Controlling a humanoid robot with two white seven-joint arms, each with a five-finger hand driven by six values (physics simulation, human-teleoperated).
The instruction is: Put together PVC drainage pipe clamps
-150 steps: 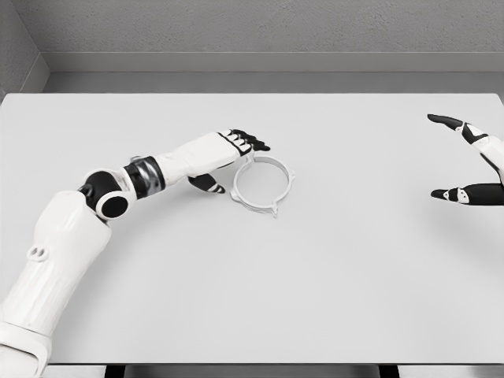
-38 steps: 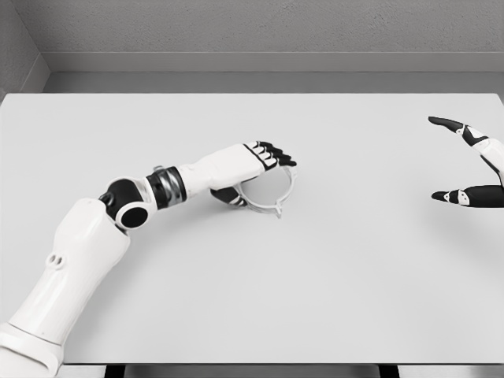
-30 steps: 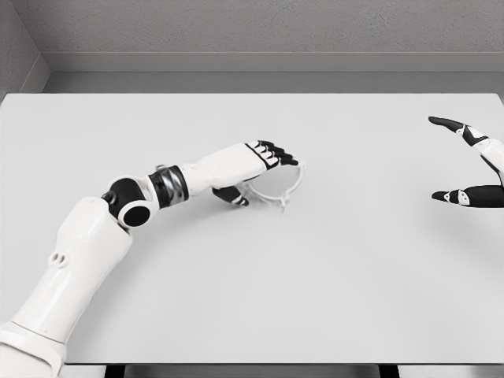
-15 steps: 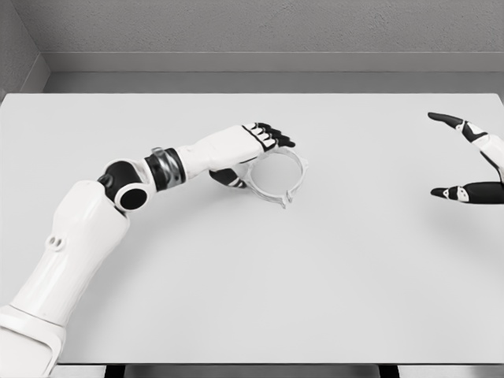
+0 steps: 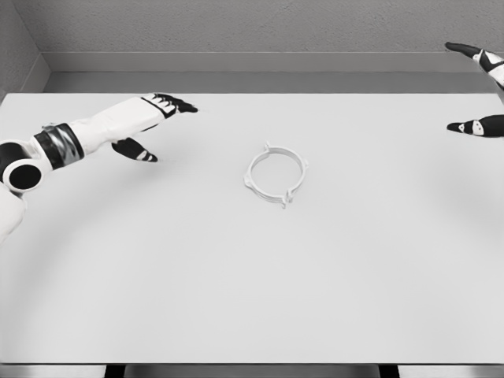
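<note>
Left hand [image 5: 150,118]: far left over the table, fingers extended and spread, thumb hanging below, holding nothing; right hand [image 5: 479,87]: at the far right edge, only thumb and a finger in view, splayed apart, empty; pipe clamp [image 5: 275,174]: one white ring with small lugs, lying flat near the table's middle, well apart from both hands; progress: ring is set down but its end lugs still stand apart, no pipe or second part visible, closing it is still left; table [image 5: 252,299]: plain white, matte; room: grey wall [image 5: 236,27] along the far side.
</note>
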